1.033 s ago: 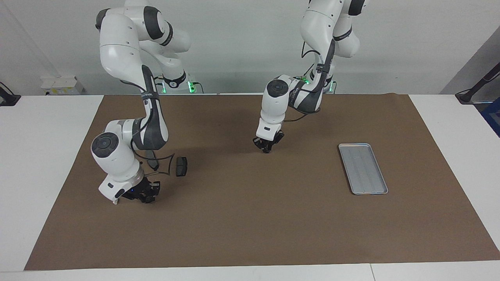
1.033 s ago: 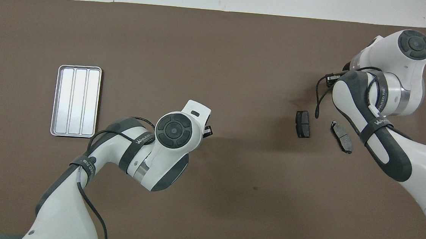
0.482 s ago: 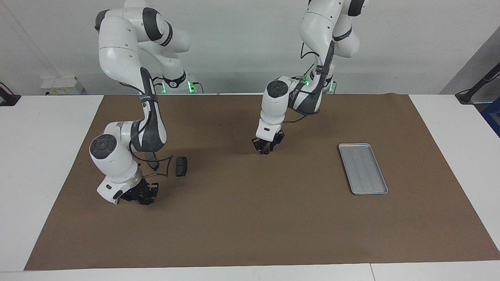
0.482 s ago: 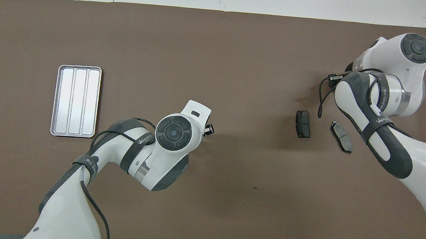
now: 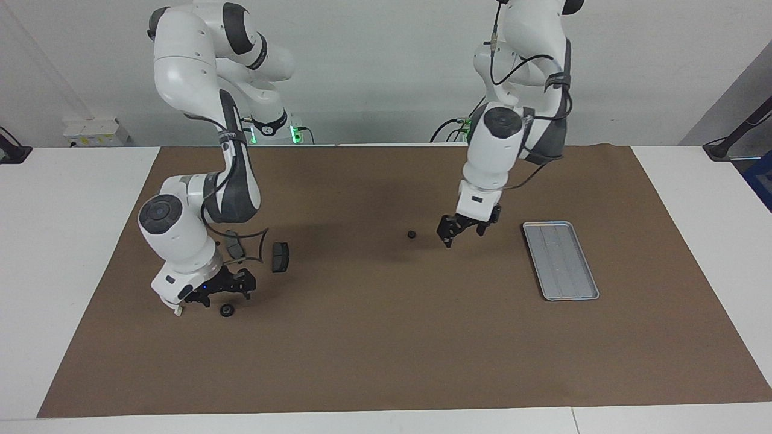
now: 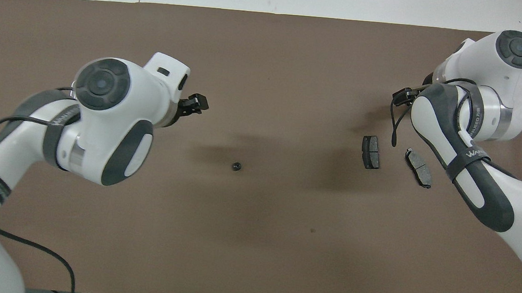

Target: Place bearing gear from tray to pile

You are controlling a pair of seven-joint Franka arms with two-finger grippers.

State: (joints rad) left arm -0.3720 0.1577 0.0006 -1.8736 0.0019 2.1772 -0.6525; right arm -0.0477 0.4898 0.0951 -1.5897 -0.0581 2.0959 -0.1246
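Tray (image 5: 561, 259): empty.
Left gripper (image 5: 463, 228): released, raised between tray and mid-mat gear (image 5: 411, 234).
Right gripper (image 5: 220, 289): released, over a second gear (image 5: 227, 310) near the brake pad (image 5: 280, 257).
Advice: carry the mid-mat gear, well away from the tray, to the pads.

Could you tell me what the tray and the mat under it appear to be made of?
The tray looks like metal with a dull silver-grey finish, its ridged floor catching a soft sheen. The brown mat looks like matte paper or felt, flat and glare-free; which one is unclear.
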